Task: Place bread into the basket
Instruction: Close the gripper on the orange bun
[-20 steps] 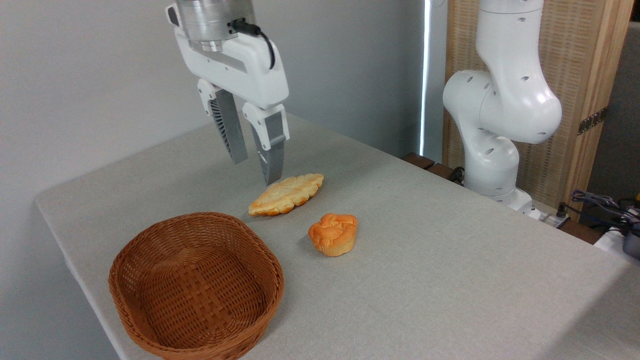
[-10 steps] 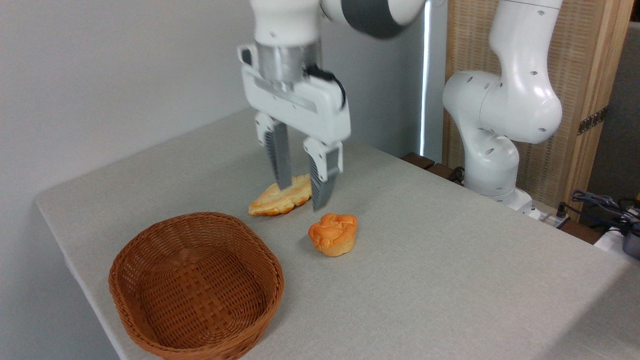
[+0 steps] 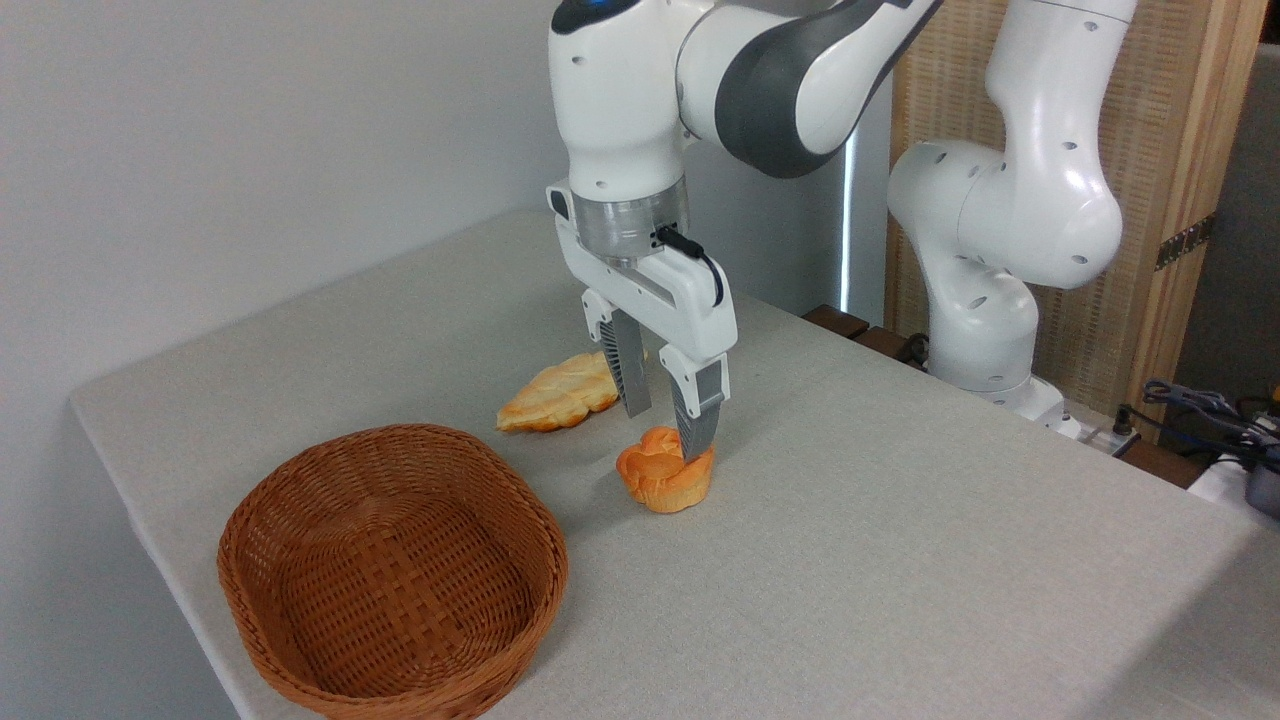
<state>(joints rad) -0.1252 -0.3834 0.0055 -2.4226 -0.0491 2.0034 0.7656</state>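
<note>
The bread [image 3: 664,480], a chunky orange-golden bun with a lobed top, sits on the grey table [image 3: 900,520] near the middle, to the right of the basket and apart from it. The gripper [image 3: 668,432] hangs directly over it, pointing down, with its two fingers spread fully apart. The right fingertip overlaps the bun's top in this view, and the left one ends just above its far edge; whether either actually touches the bread is hard to tell from this angle. Nothing is clamped between the jaws.

The basket [image 3: 392,572], wide and shallow in reddish-brown wicker, stands at the near left corner of the table. A flat, pale golden pastry [image 3: 556,392] lies farther back, left of the gripper and beyond the basket. The white arm's base [image 3: 985,300] rises at the far right, beside a wooden screen [image 3: 1170,150].
</note>
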